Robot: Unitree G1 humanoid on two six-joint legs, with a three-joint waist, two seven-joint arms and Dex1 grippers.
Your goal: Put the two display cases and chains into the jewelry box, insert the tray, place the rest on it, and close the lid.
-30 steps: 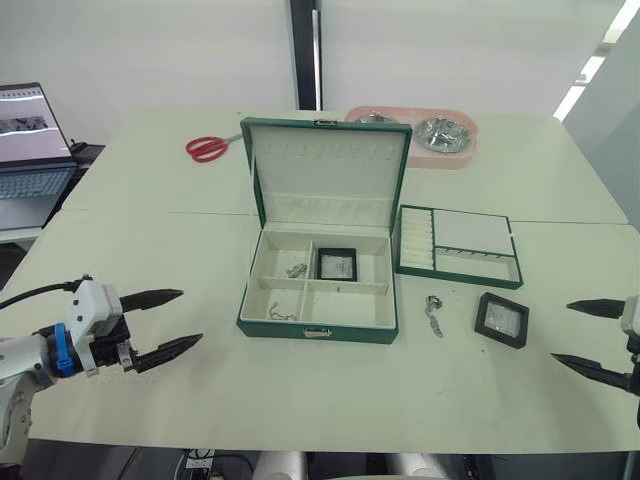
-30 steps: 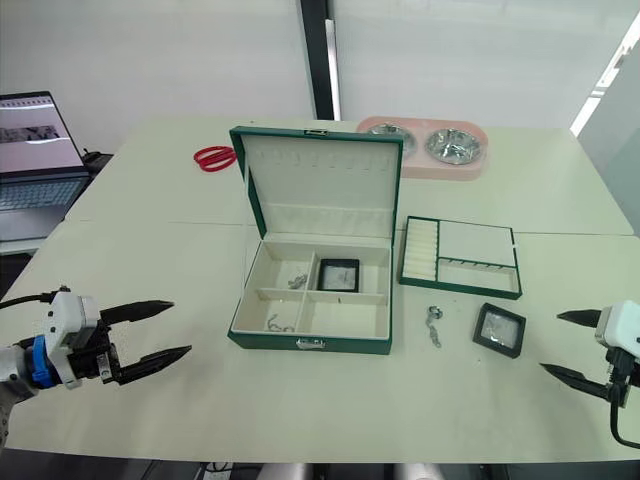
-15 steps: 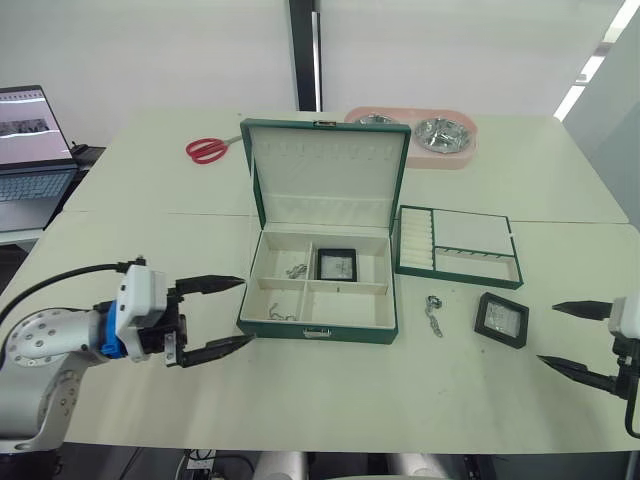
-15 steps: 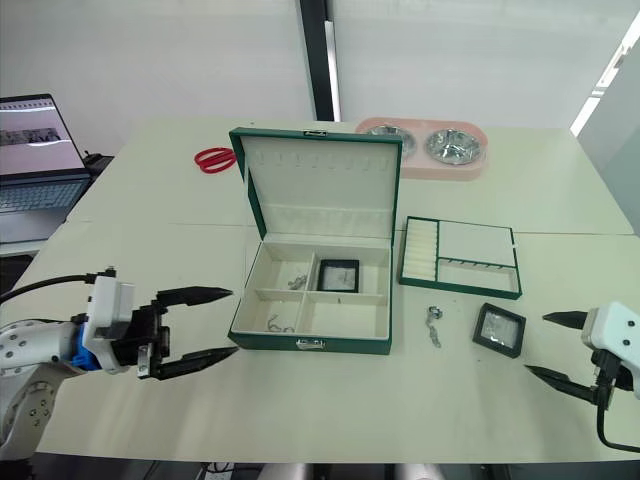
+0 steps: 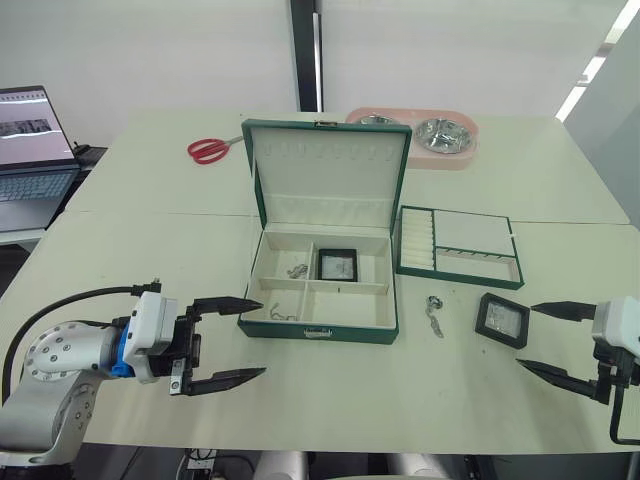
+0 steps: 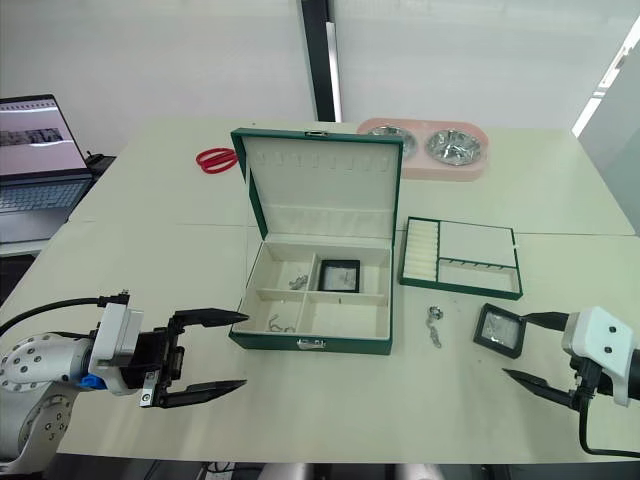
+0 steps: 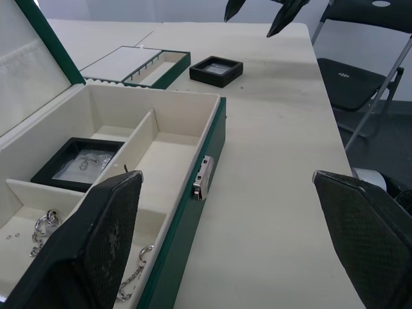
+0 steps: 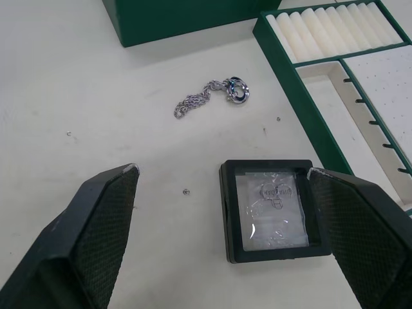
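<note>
The left tool hangs wide open and empty at about 9 o'clock of the jewelry box, beside its front left corner. The right tool, also spread wide and empty, sits at 3 o'clock of a display case lying on the surface. A chain lies between that case and the box. Inside the box rest another display case and chains. The tray sits at the box's 3 o'clock; the lid stands open.

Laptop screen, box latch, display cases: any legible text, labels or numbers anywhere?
None legible.
Laptop: screen shows an image and some lines, too small to read.
Jewelry box, lid, tray: no print visible.
Display case on the table: clear window over silvery jewelry, no lettering.
</note>
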